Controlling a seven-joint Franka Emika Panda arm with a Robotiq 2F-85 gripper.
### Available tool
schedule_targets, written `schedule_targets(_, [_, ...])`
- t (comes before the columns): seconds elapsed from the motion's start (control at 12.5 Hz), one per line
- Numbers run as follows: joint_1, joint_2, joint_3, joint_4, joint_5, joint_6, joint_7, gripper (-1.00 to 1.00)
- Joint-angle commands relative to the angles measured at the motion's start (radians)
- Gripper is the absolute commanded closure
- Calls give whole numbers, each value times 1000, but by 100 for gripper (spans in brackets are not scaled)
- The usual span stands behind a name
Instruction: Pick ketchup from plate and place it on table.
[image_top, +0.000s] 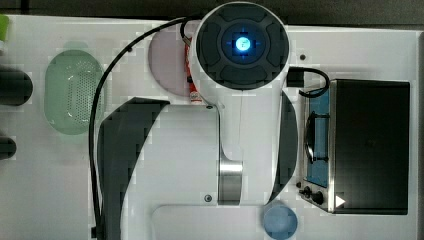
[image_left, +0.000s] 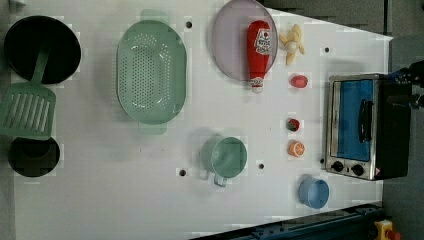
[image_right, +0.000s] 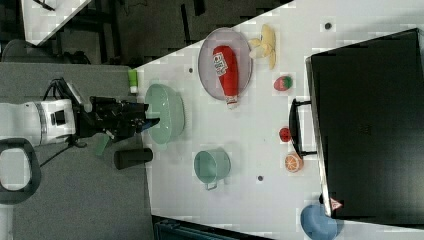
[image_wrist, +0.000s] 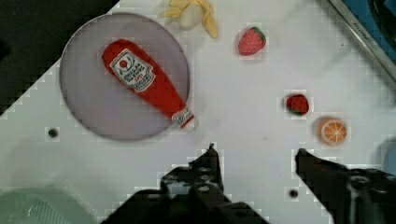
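We see the ketchup (image_wrist: 148, 85) lying flat on the plate (image_wrist: 93, 112), its white cap poking over the rim onto the surface (image_wrist: 243, 93). It looks to us like a light, soft toy bottle, likely squashy rather than slippery, so we would take it across the broad red belly by the label, not at the narrow neck. Our tool (image_wrist: 257, 156) hangs well above the surface, fingers spread wide with nothing between them, pointing down beside the plate, near the cap end.
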Motion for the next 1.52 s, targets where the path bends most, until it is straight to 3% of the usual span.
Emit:
schedule_targets(0.08, [-80,-121,40,-119,28,-75,0,-59])
schedule_targets(0.24, [-77,-96,42,-119,28,-58,-5,-99])
schedule_targets(0.8, [-50,143,82,-116,28,256,-90,-100])
schedule_targets(1.28, [-27,377,94,-99,24,580,-448,-100])
schedule_targets(1.52, [-21,501,94,-48,16,662,-579,-100])
